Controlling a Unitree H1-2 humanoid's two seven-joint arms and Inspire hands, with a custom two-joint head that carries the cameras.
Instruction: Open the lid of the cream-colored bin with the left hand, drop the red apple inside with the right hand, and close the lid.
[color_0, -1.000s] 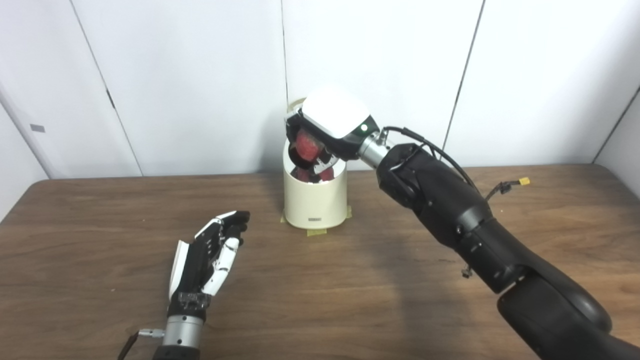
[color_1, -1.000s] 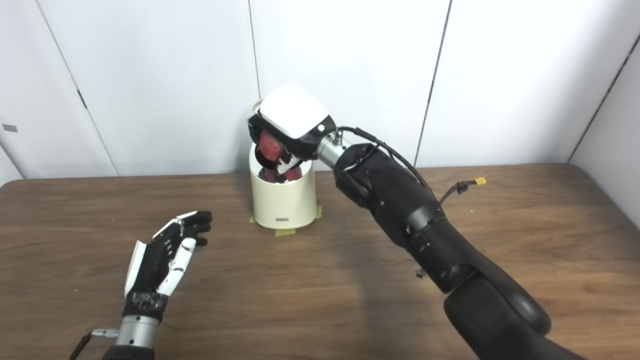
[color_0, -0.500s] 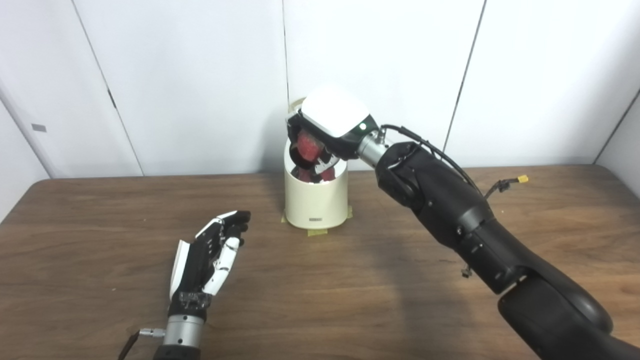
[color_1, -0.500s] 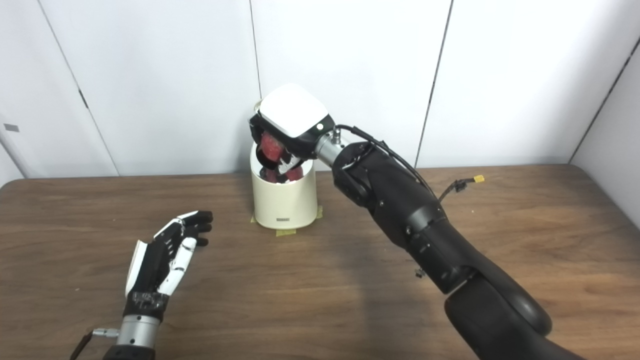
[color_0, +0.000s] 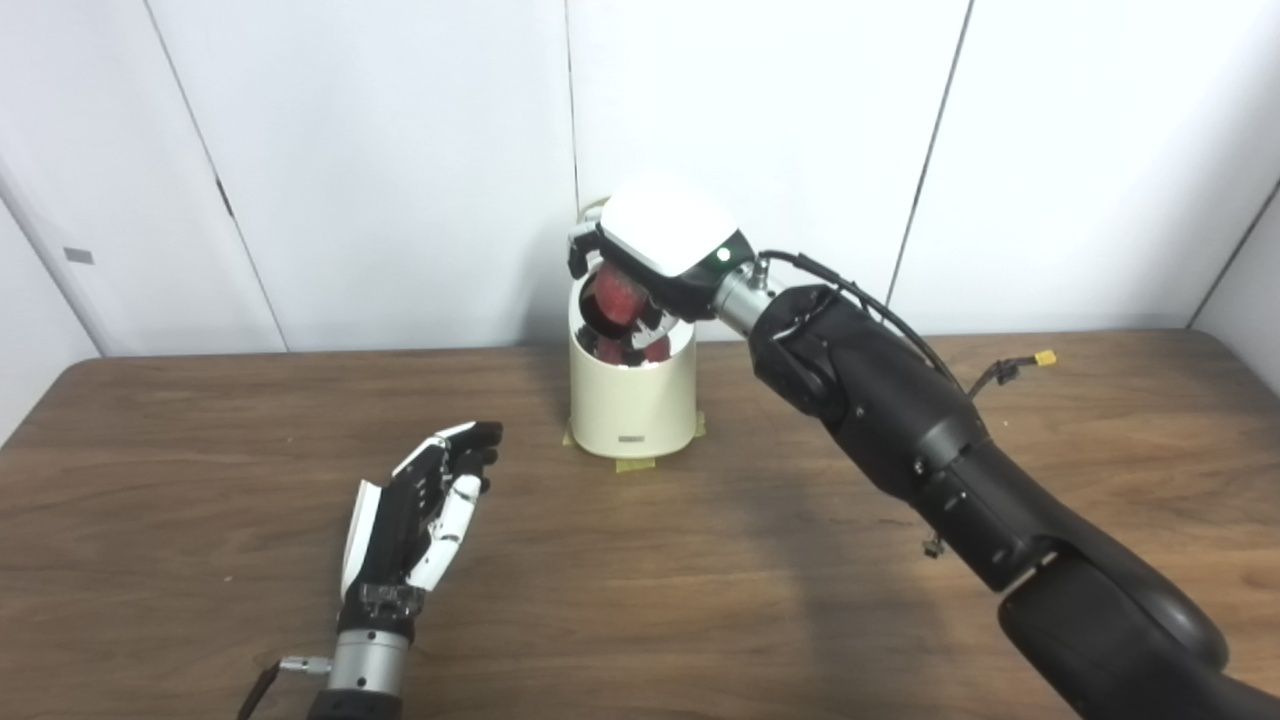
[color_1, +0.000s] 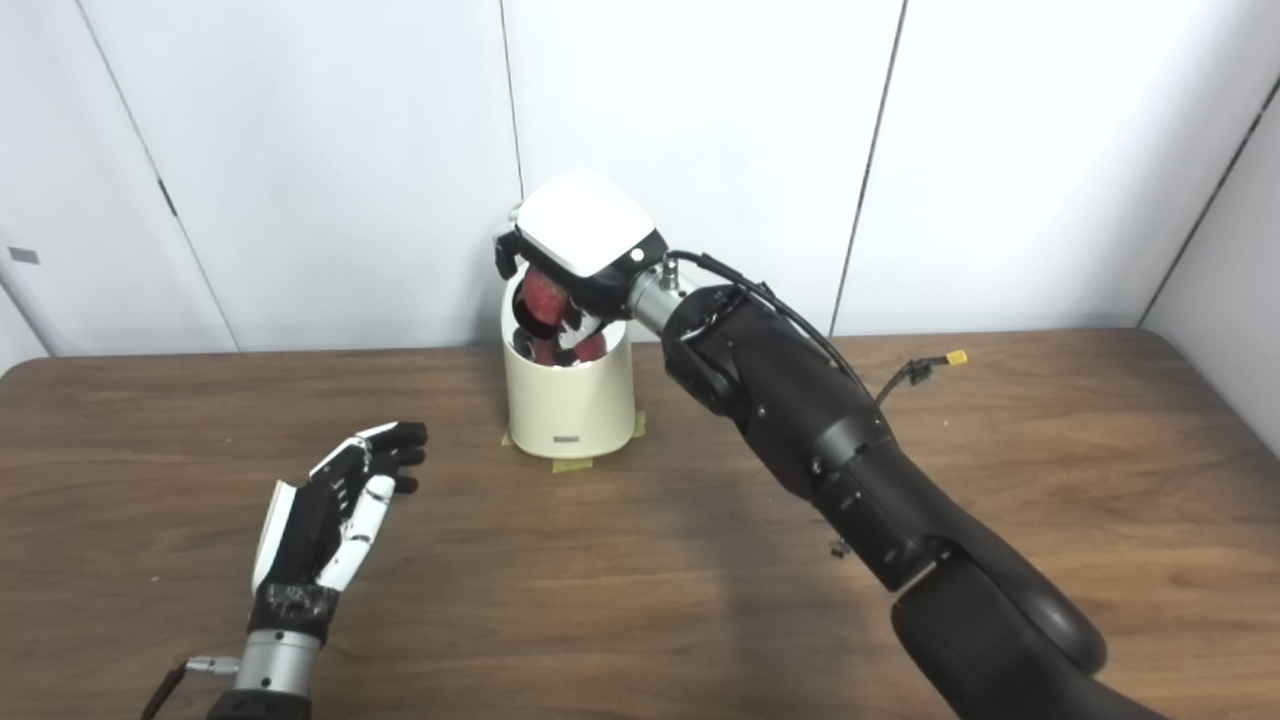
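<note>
Drop step. Right hand (color_0: 655, 265) grips red apple (color_0: 612, 297) just above the open cream-colored bin (color_0: 632, 405). Left hand (color_0: 420, 500) open, empty, over tabletop (color_0: 200, 480). Next: release apple, withdraw.

The right hand (color_0: 655, 250) hides most of the lid (color_0: 590, 207) and the bin (color_0: 632, 400) mouth; the apple (color_0: 613, 292) shows partly.

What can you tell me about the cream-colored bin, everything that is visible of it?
The cream-colored bin is a smooth, upright cylinder at the back of the wooden table, near the wall. Its lid stands open behind. A small label sits low on its front; tape shows at its base. The right hand holds a red apple above its mouth.
</note>
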